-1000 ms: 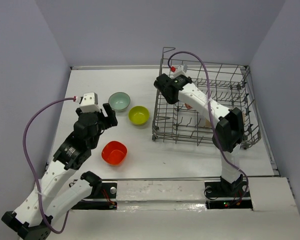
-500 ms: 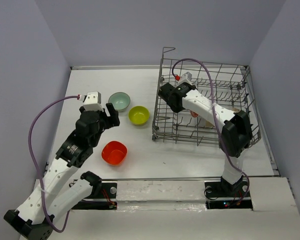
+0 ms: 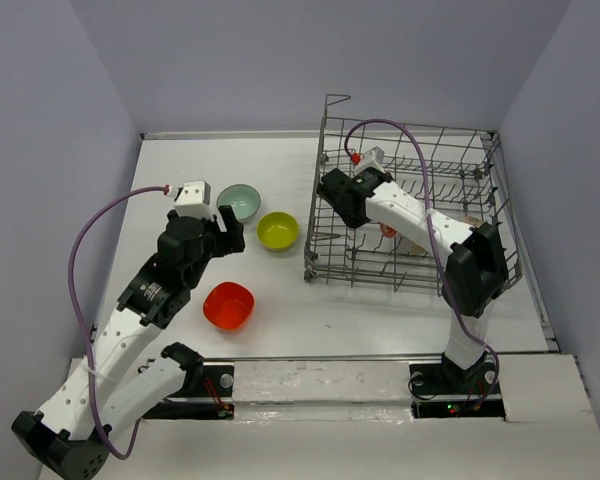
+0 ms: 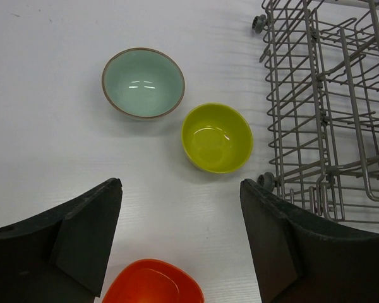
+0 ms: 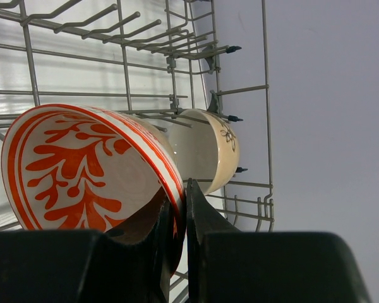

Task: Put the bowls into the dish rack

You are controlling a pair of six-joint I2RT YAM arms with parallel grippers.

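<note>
A pale teal bowl, a lime-yellow bowl and an orange-red bowl sit upright on the table, left of the dish rack. My left gripper hovers open above the table between the orange-red and lime bowls, holding nothing. Inside the rack, my right gripper is shut on the rim of a white bowl with red patterning, tipped on its side. A cream bowl stands on edge among the tines just behind it.
The rack's tall wire sides surround the right gripper and forearm. Grey walls close in the table on the left, back and right. A purple cable loops from each wrist.
The right gripper has gone down and a little right into the rack with the patterned bowl. The left gripper has edged right and forward toward the bowls, still open.
</note>
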